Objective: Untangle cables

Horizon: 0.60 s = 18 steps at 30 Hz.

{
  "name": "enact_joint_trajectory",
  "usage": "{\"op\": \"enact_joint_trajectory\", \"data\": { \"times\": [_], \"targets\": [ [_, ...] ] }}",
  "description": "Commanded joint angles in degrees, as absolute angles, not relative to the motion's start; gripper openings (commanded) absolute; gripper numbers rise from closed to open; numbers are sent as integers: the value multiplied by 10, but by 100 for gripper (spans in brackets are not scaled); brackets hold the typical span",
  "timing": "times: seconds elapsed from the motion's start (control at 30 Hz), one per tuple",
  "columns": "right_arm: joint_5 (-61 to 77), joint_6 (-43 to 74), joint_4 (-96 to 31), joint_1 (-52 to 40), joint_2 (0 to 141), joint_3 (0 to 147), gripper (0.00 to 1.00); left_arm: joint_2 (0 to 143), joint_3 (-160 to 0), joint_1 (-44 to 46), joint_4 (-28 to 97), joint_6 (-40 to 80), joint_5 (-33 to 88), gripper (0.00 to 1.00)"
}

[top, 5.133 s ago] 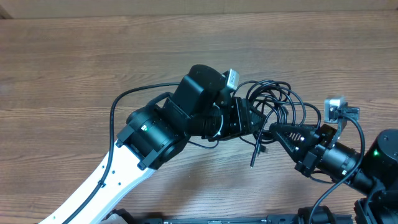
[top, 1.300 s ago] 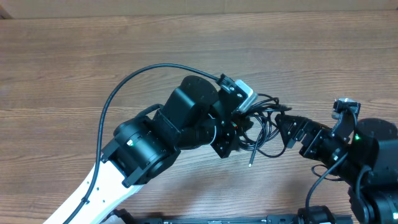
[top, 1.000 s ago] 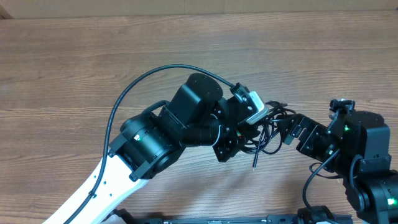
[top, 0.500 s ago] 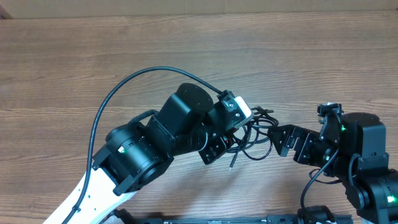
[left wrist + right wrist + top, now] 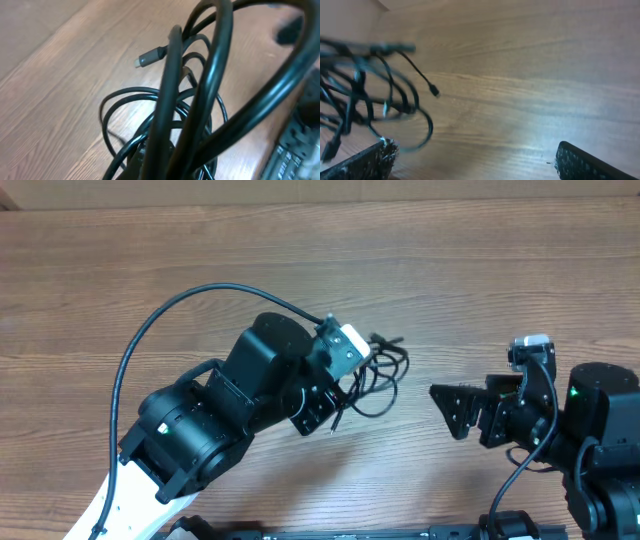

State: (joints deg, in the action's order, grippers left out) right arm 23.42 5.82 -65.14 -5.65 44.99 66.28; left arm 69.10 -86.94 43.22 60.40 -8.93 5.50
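Observation:
The cables (image 5: pixel 375 372) form one knotty black bundle hanging from my left gripper (image 5: pixel 338 392), which is shut on them high above the wooden table (image 5: pixel 300 270). In the left wrist view the cables (image 5: pixel 200 100) fill the picture and hide the jaws; one plug tip (image 5: pixel 148 59) sticks out to the upper left. My right gripper (image 5: pixel 448 410) stands open to the right of the bundle, clear of it, with nothing between its fingers (image 5: pixel 365 161). From the right wrist, the cables (image 5: pixel 367 95) show blurred at the left, a small plug tip (image 5: pixel 434 91) dangling free.
The left arm's thick black wire (image 5: pixel 150 355) arcs over the table to its wrist camera (image 5: pixel 350 342). The right arm's base (image 5: pixel 600 440) fills the lower right corner. Bare wood lies between the bundle and the right gripper.
My left gripper has carried the bundle to the left, away from the right gripper. The right gripper, earlier right up against the loops, now stands apart from them and has opened.

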Motion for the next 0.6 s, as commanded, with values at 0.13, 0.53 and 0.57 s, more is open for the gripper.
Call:
{"op": "enact_joint_trajectory", "data": {
  "times": [0.13, 0.53, 0.57],
  "targets": [
    [283, -45, -564, -55, 446, 680, 100, 695, -883, 431, 659, -204, 225, 4],
    [402, -143, -623, -55, 446, 680, 100, 698, -883, 431, 628, -180, 191, 4],
    [411, -143, -620, -55, 446, 680, 100, 698, -883, 431, 626, -178, 192, 4]
  ]
}}
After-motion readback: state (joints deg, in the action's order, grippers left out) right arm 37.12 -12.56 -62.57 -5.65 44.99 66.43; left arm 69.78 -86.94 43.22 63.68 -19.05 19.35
